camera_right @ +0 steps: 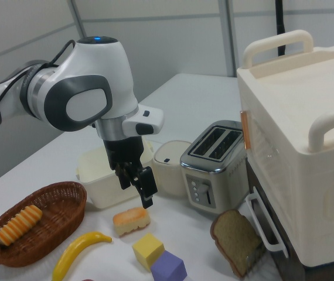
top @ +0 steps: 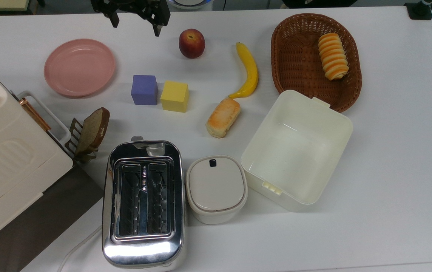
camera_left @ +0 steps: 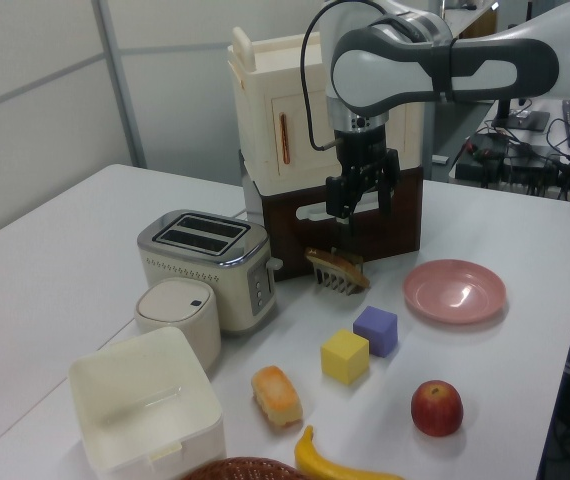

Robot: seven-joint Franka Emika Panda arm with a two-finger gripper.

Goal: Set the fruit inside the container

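Observation:
The fruit (top: 192, 43) is a round dark-red apple standing alone on the white table near the top view's upper edge; the left view has the fruit (camera_left: 436, 408) at its lower right. The container (top: 346, 124), a deep cream-white box, sits empty right of centre, and its wall (camera_left: 145, 425) (camera_right: 91, 172) is also in both side views. My gripper (top: 136, 23) (camera_left: 359, 207) (camera_right: 135, 187) hangs open above the table, to the top view's left of the fruit, holding nothing.
Between fruit and container lie a banana (top: 248, 71) and a bread roll (top: 222, 117). A wicker basket (top: 287, 56) adjoins the container. A pink plate (top: 79, 67), purple cube (top: 144, 89), yellow cube (top: 174, 96), toaster (top: 143, 200), lidded pot (top: 216, 189) and a tall cream cabinet (top: 8, 158) stand around.

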